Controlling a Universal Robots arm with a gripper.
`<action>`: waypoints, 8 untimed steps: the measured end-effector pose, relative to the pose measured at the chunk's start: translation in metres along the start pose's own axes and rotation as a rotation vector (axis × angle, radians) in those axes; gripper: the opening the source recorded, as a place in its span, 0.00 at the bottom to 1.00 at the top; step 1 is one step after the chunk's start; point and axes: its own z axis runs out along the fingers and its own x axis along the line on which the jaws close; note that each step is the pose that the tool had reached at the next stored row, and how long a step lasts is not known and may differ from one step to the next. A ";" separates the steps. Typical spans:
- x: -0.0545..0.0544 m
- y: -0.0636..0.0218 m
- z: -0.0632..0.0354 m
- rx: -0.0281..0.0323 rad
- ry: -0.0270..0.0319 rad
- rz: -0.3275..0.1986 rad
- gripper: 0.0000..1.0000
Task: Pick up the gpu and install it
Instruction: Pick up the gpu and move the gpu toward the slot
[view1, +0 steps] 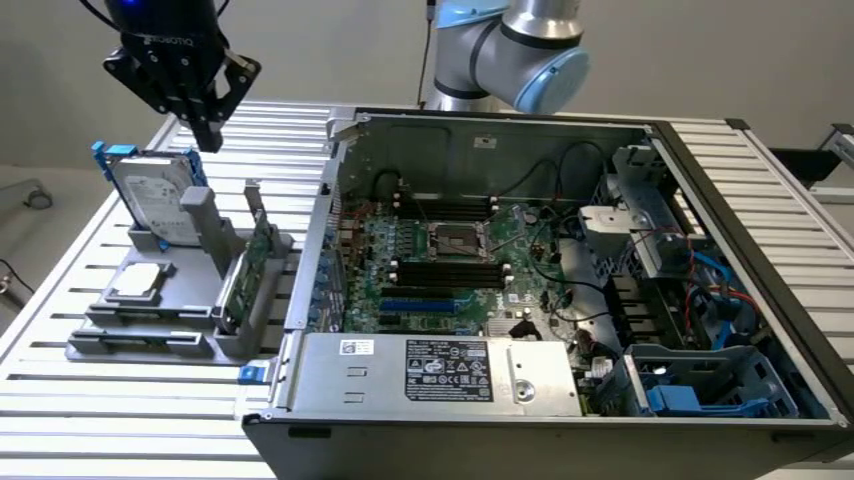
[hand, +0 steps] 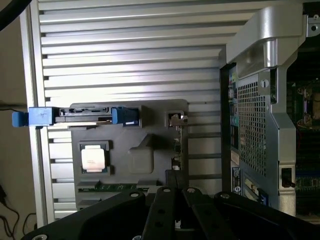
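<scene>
The tool (view1: 207, 135) is hovering high over the tabletop (view1: 107, 420), clenched shut and gripping nothing. The gpu (view1: 248, 265) is standing on edge in the grey holder (view1: 160, 340), between the hard drive (view1: 154, 200) and the open computer case (view1: 534, 450). In the exterior view the card is sitting toward about five o'clock from the tool and lower down (well apart, by my eye). Its long axis is running roughly twelve-to-six, and the wrist view is catching it edge-on just ahead of the fingertips (hand: 162, 205).
</scene>
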 end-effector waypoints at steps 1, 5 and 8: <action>0.000 0.0000 0.0000 0.0002 0.0000 0.000 0.18; 0.000 0.0000 0.0000 0.0007 -0.0001 0.000 0.36; 0.000 0.0000 0.0001 0.0009 -0.0005 0.000 0.42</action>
